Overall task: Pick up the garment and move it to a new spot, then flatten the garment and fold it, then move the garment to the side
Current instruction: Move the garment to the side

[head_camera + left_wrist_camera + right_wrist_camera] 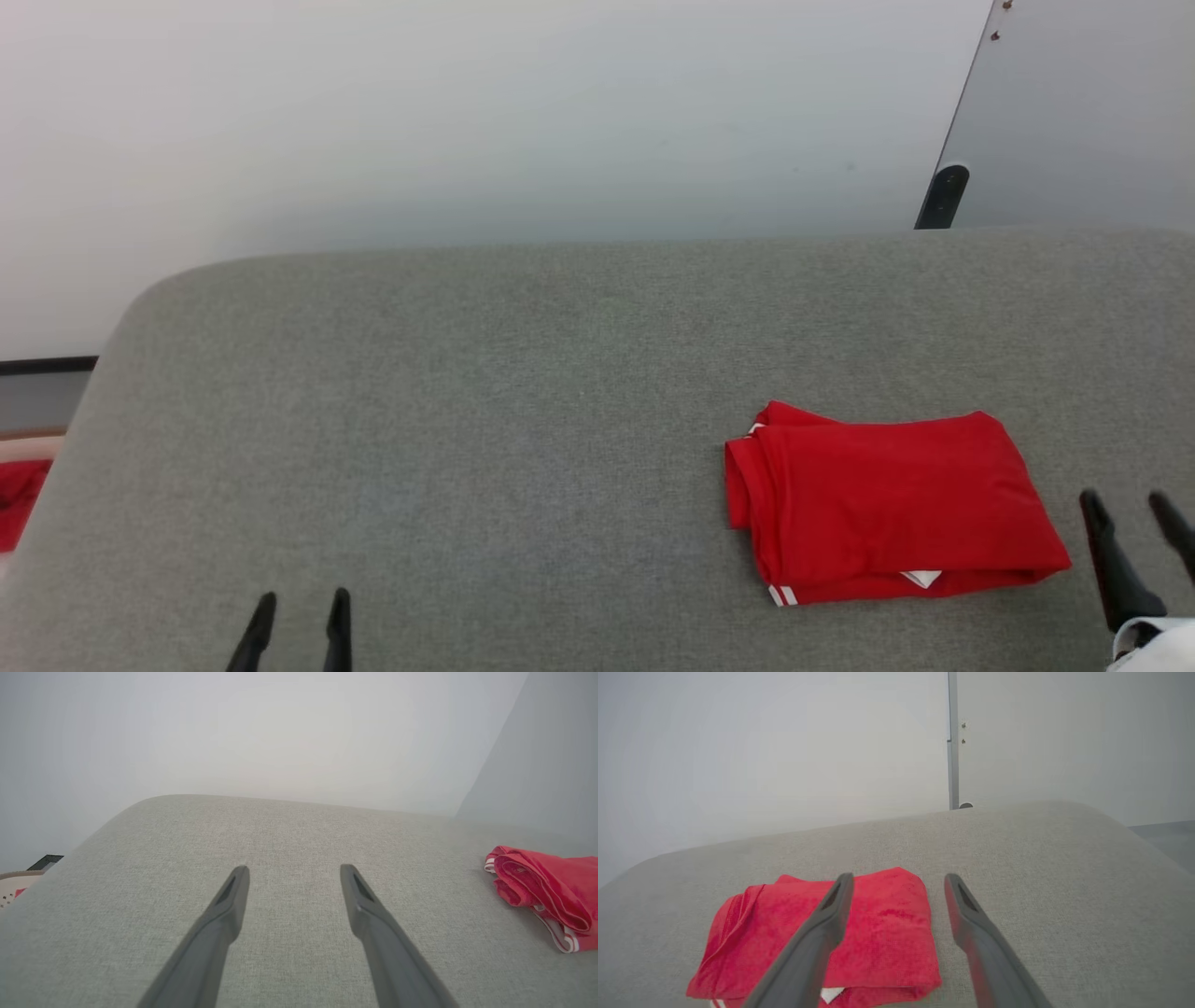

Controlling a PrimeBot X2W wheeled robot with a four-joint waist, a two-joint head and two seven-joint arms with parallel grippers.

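Head view first: the garment (887, 504) lies folded on the grey bench (467, 420), on the right half and nearer the front edge than the back. It's a compact red bundle, with a white scrap and some red-and-white striped trim peeking out along its near edge.

Just beside the bundle's right end sits the right tool (1126, 499), its 2 dark fingers spread apart with nothing between them. Down at the lower left is the left tool (303, 597), well apart from the garment, its fingers parted too and gripping nothing, with bare grey fabric beneath.

Over to the left wrist view: the left tool (294, 868) is released above the bench, and the garment (546, 886) is off at the right edge, its folded layers and striped trim facing this camera.

Right wrist view now: the right tool (899, 877) is released as well. 1 finger crosses in front of the garment (887, 933), and the other lies over bare bench just past the bundle's edge. I can't tell whether that first finger touches the cloth.

Behind the bench is a pale wall (467, 121), with a grey panel (1074, 112) at the upper right. Far left, past the bench edge, a bit of another red cloth (19, 495) shows.
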